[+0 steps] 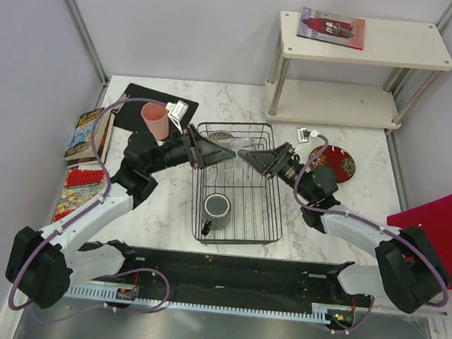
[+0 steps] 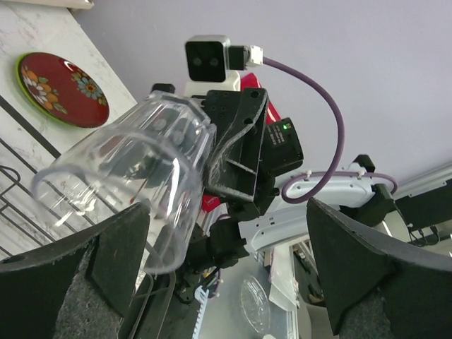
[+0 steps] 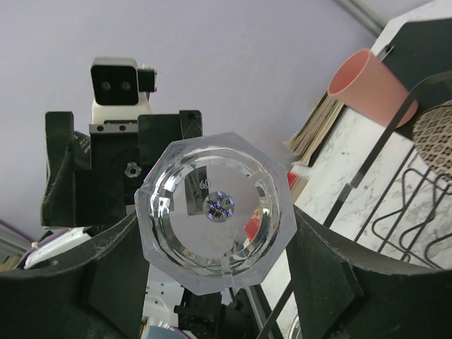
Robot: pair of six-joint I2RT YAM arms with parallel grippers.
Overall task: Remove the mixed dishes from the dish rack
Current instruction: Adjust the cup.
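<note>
Padded black fingers of left gripper nearest lens, spread wide, gripping nothing. Below, white marble table; lilac walls around. Mid-table, black wire-grid dish rack. Above it (mid-air) right gripper pinches small clear glass by base, mouth beside left pad. Inside rack, dark grey mug: top view only.

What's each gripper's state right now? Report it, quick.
Left gripper: open, jaws wide.
Right gripper: closed on the small clear faceted glass tumbler.

mug in rack, cup left, plate right.
</note>
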